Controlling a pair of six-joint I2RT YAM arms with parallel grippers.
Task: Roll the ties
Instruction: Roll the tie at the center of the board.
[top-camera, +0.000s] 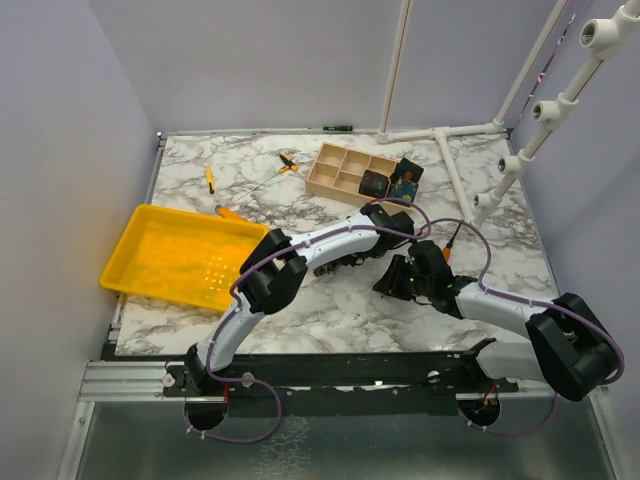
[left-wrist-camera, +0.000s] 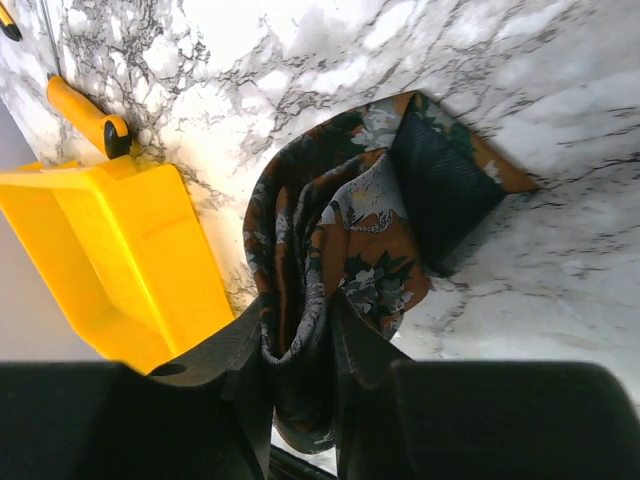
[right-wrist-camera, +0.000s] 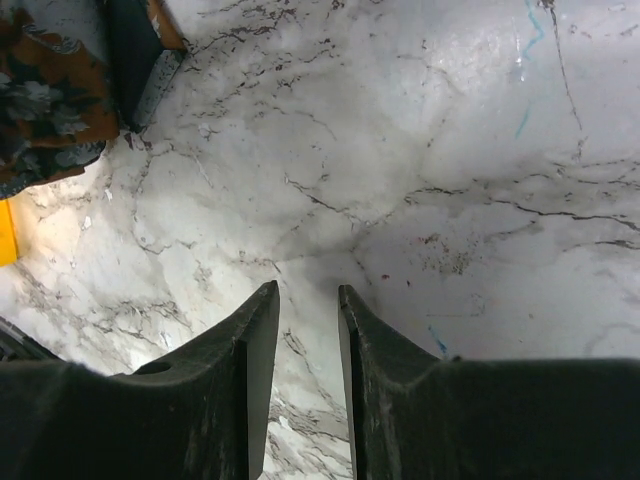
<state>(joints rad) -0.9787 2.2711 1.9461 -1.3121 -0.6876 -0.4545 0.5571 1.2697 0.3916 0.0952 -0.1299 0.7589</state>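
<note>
The left hand (left-wrist-camera: 300, 340) is closed on a tie (left-wrist-camera: 350, 230) – rust-brown fabric with grey and dark green flowers – and pinches a bunched fold of it between both fingers. The rest of the tie lies loosely folded on the marble table (right-wrist-camera: 450, 150), its dark lining turned up at one end, near the middle of the table and just beside a yellow tray (left-wrist-camera: 120, 260). An orange-handled screwdriver (left-wrist-camera: 85, 115) lies at the tray's far corner. The right hand (right-wrist-camera: 300, 320) hovers over bare table near the tie – fingers a narrow gap apart, holding nothing. At the far edge stands a wooden box (top-camera: 345, 170) with three dark rolls (top-camera: 373, 182) at its right end.
</note>
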